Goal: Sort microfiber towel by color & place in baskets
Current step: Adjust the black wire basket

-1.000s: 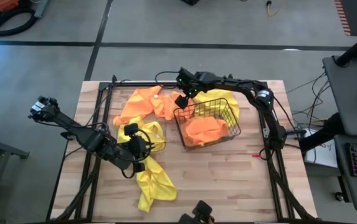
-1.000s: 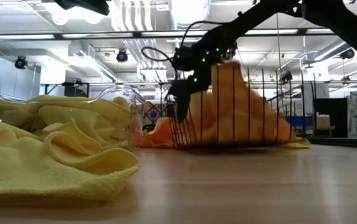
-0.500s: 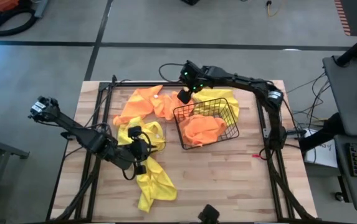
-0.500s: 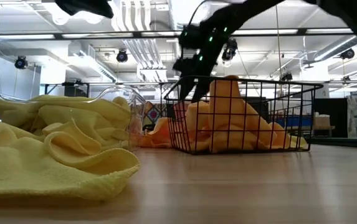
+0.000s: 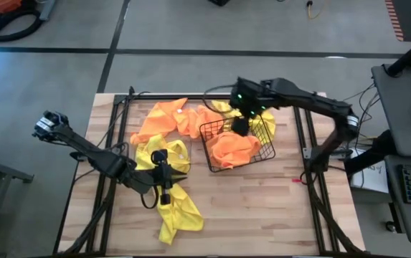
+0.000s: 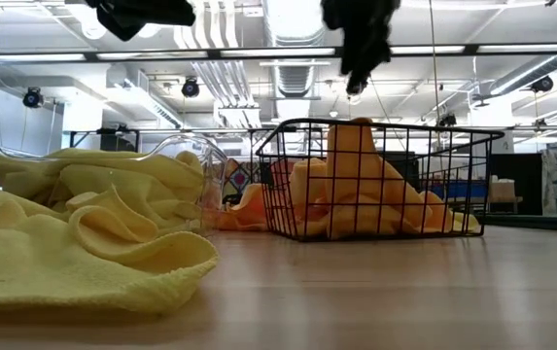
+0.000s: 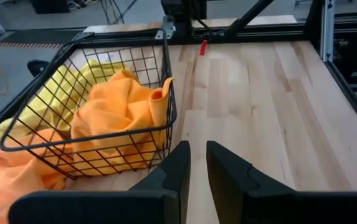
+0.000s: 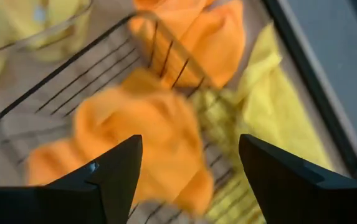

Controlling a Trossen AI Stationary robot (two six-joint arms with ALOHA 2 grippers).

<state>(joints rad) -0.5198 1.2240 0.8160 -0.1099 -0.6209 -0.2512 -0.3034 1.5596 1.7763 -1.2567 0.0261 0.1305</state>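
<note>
While the sort is only partly done, here is how it stands:

Done: orange towels (image 5: pixel 235 149) heaped in the black wire basket (image 5: pixel 270 147); yellow towels (image 6: pixel 113 175) piled in the clear plastic bin (image 5: pixel 183 159), seen best in low view.

Left to do: orange heap (image 5: pixel 163 120) loose on table (image 5: pixel 262 208) behind the bins; yellow towel (image 5: pixel 262 113) partly under/behind wire basket's far side; another yellow towel (image 5: pixel 178 209) spilled on the wood just in front of clear bin. Judging by this, approx. half sorted.

R gripper (image 5: pixel 241 126): above far rim of wire basket, fingers spread wide, nothing betw. them; wrist view looks down on the orange pile.

L gripper (image 5: pixel 163 178): raised well above the table, over yellow cloth; fingers narrow, almost touching, no cloth seen betw. them.

In the way: yellow towel by wire basket is pinned by it; basket wall blocks a straight reach.

Around: black frame rails (image 5: pixel 116 143) along table sides; small red item (image 5: pixel 295 179) nr right edge.
</note>
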